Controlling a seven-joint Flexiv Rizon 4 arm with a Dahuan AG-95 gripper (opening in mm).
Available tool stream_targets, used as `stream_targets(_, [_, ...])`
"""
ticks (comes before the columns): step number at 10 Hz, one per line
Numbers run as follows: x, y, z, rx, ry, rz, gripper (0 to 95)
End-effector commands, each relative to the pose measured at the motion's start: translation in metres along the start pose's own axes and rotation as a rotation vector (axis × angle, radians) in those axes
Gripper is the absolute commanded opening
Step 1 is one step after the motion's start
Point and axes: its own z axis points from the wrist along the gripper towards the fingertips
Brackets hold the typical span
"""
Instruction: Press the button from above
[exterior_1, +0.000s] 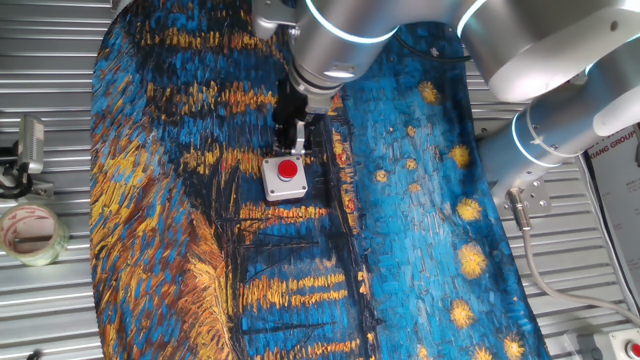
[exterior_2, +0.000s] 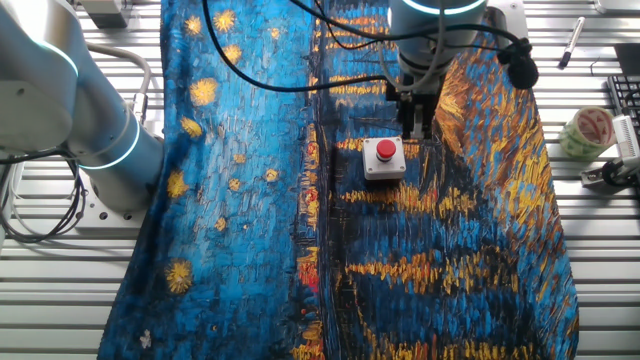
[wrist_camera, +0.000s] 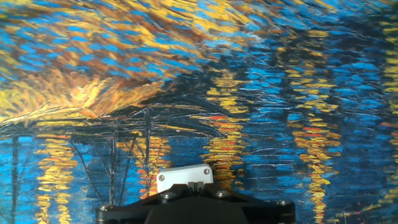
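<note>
Ribbed grey metal counter (exterior_1: 60, 310), draped lengthwise with a painted blue-and-yellow starry-night cloth (exterior_2: 240, 200). A roll of clear tape (exterior_1: 30, 232) lies on the bare slats beside the cloth; a black pen (exterior_2: 571, 42) rests near one corner.

hand view: button's box (wrist_camera: 184, 175) mostly hidden, red dome unseen, fingers' state indiscernible

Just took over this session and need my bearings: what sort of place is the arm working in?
Probably a lab or workshop test bench, not a home. The button sits on a painting-print cloth spread over a slatted metal table, with a tape roll at the side and cables by the arm's base.
</note>
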Motion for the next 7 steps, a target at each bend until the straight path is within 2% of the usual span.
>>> stream_targets(1, [0.003,0.0,-0.001,0.0,0.001,0.0,0.0])
stream_targets(4, [0.017,-0.001,0.002,0.001,-0.008,0.001,0.0])
stream_targets(7, [0.018,0.0,0.001,-0.001,-0.008,0.008,0.0])
